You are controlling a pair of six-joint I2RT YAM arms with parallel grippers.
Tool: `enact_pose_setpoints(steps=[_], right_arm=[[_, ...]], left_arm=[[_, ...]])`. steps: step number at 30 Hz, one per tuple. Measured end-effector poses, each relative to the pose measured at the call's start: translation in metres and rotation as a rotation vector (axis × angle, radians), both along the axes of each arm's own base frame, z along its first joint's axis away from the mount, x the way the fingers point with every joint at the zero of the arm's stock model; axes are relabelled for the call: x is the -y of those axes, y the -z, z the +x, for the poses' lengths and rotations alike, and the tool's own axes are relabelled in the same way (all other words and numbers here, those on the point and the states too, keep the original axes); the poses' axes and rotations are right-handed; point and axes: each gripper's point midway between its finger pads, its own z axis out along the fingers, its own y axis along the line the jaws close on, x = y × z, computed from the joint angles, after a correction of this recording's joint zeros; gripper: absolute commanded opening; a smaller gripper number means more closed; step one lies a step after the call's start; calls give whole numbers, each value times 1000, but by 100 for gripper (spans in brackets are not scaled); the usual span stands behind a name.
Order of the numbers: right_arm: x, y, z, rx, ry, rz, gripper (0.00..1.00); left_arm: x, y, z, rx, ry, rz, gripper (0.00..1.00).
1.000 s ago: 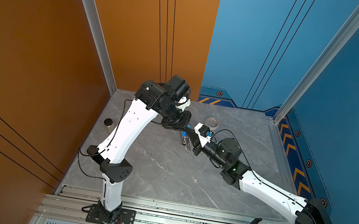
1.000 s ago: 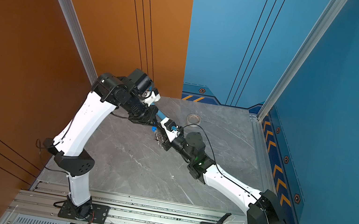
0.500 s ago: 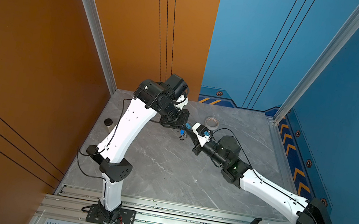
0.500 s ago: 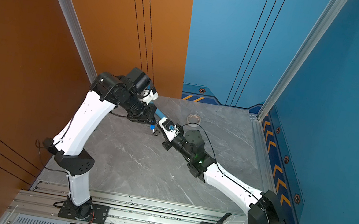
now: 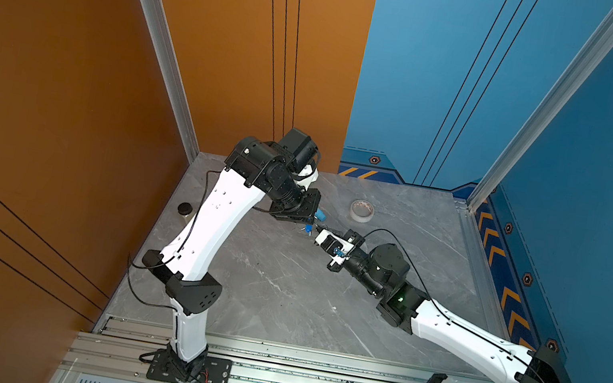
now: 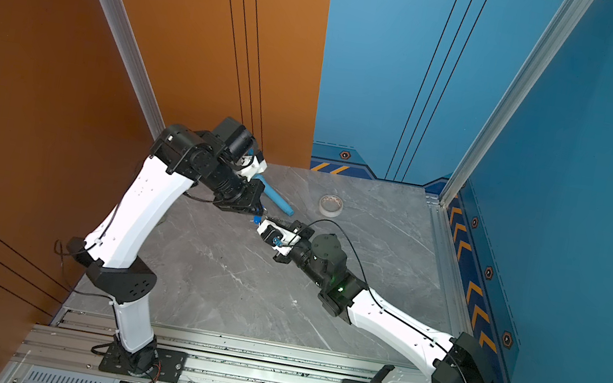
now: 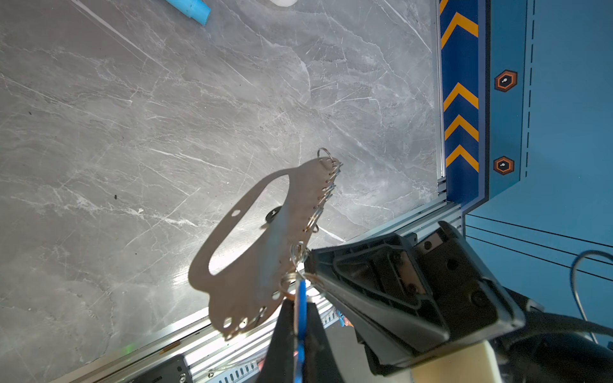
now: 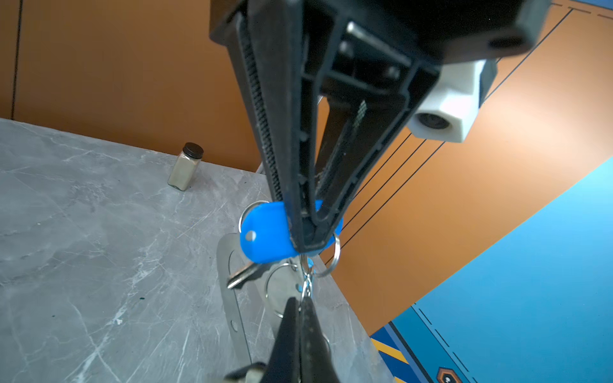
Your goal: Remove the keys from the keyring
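Change, both top views: right pincer (image 5: 316, 231) has closed in on left pincer (image 5: 308, 223) and clamped fully shut. Small bunch of silvery metal keys (image 5: 308, 229) sits between the tips, over grey marble-look tabletop (image 5: 281, 281). Both ends gripped, so separation looks ready to start.

Left wrist: left pincer shut on edge-on blue plastic tag (image 7: 301, 308). Flat silver-grey metal keyring (image 7: 245, 288) with oval cut-out hangs tilted just beside its tips.

Right wrist: right pincer shut on thin wire ring (image 8: 306, 287) just below the tag. Keyring underneath, keys dangling alongside.
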Motion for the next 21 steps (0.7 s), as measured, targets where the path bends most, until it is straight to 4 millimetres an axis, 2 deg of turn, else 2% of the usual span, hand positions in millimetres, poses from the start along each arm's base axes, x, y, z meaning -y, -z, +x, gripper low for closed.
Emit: enact_pose_setpoints(steps=[5,11,21], right_arm=[[3,-4,-3,-1,34,26,0],[-2,-12,-16,-6,50,85,0],[8,-14,-10,-118,78,236,0]], left_arm=[[0,0,-4,-13,-29,-1,0],[-8,-6,-26,-33,-76,-33,0],[11,-8,-36,3,-99,-116,0]])
